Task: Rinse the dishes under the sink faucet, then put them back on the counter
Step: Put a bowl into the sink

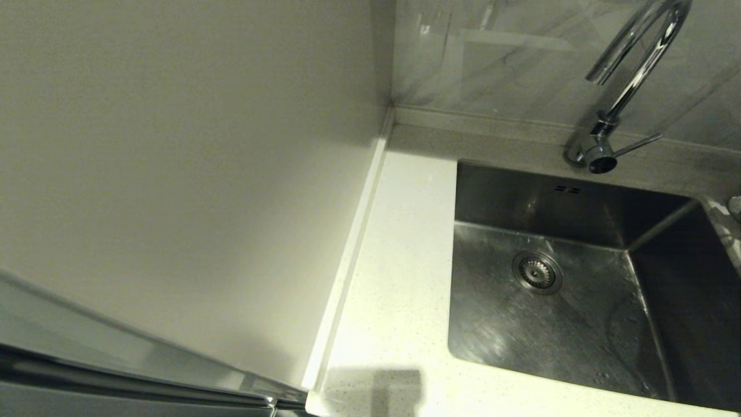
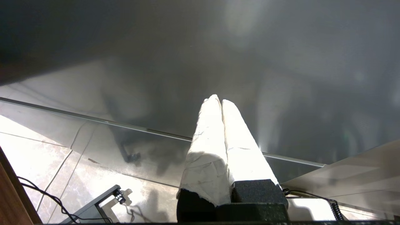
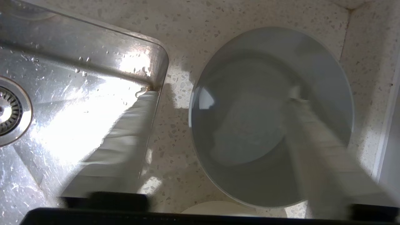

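Speckled off-white counter (image 3: 175, 28) runs around a steel sink (image 1: 556, 324). From our right wrist camera we see a pale mint-white bowl (image 3: 272, 115) standing upright on the counter, just beside the sink's rounded corner and near the low raised edge of the counter. Its inside looks plain and smooth. Our right gripper (image 3: 218, 106) hangs over this spot with its jaws spread wide: one white-wrapped finger (image 3: 125, 137) shows over the sink's corner, while the other reaches over the bowl's far side. We cannot tell whether that finger touches the bowl. A sliver of another pale rim (image 3: 218, 207) peeks out beside the bowl, next to the gripper's dark base.

Water drops dot the sink wall, and the round drain strainer (image 1: 537, 272) sits in the basin floor. From our head camera, the sink holds only the strainer, with two small overflow slots (image 1: 567, 189) on the back wall. A chrome faucet (image 1: 631, 75) rises behind it, its thin lever (image 1: 637, 145) pointing sideways. Neither arm shows in that view, and just a sliver of a bowl shows at its right edge.

Our left gripper (image 2: 221, 103) hangs low beside a glossy grey panel (image 2: 281, 78), above a tiled floor (image 2: 37, 156), its white-wrapped jaws pressed together on nothing.
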Controlling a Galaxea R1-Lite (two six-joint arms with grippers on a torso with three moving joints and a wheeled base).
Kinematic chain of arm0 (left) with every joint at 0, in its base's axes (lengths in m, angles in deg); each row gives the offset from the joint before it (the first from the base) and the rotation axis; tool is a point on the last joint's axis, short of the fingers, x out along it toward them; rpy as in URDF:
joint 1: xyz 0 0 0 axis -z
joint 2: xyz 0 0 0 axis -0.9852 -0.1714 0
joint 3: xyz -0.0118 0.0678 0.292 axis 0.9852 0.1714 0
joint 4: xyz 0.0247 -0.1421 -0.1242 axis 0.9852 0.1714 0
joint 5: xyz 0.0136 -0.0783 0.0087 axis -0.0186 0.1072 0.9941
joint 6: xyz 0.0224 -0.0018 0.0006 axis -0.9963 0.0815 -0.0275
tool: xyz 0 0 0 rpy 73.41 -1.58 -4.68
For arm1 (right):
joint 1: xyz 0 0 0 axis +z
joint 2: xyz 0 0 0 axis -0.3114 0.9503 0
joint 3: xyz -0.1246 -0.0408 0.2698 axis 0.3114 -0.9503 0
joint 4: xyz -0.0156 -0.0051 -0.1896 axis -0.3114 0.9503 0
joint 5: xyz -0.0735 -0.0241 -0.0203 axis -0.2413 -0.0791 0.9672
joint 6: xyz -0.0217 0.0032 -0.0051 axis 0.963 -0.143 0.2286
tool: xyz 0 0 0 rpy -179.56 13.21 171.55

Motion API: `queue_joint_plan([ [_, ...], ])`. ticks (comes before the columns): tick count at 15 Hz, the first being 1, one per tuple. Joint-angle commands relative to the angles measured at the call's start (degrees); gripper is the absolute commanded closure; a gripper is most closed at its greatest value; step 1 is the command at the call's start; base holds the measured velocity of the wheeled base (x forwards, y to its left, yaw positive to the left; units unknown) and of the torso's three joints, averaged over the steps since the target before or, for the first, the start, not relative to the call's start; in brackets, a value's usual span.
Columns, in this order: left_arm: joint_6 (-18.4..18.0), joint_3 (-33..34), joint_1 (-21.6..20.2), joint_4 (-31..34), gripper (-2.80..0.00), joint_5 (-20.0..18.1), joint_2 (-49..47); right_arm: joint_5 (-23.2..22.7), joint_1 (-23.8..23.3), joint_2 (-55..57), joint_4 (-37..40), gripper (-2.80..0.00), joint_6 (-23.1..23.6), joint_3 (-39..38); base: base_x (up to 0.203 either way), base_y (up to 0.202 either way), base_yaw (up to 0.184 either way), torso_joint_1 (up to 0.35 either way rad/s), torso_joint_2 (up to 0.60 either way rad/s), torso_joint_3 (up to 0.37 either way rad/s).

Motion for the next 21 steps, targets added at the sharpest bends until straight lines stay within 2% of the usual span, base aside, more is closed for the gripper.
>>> queue_joint_plan([
  [1,0.1,0.0,0.1,0.0,0.0,0.0,0.2,-0.2,0.0,-0.4,0.1,0.0,0.2,-0.2,0.0,0.0,0.0,0.0,0.0,0.0],
  [7,0.1,0.0,0.0,0.0,0.0,0.0,0.2,-0.2,-0.1,-2.0,-0.1,0.0,0.3,-5.4,0.0,0.0,0.0,0.0,0.0,0.0],
  [18,0.1,0.0,0.0,0.0,0.0,0.0,0.2,-0.4,1.7,-4.5,-0.2,0.0,-0.3,-3.4,0.0,0.0,0.0,0.0,0.0,0.0],
  [21,0.1,0.0,0.0,0.0,0.0,0.0,0.2,-0.5,2.6,-7.0,-2.8,0.0,-0.8,-3.4,0.0,0.0,0.0,0.0,0.0,0.0],
])
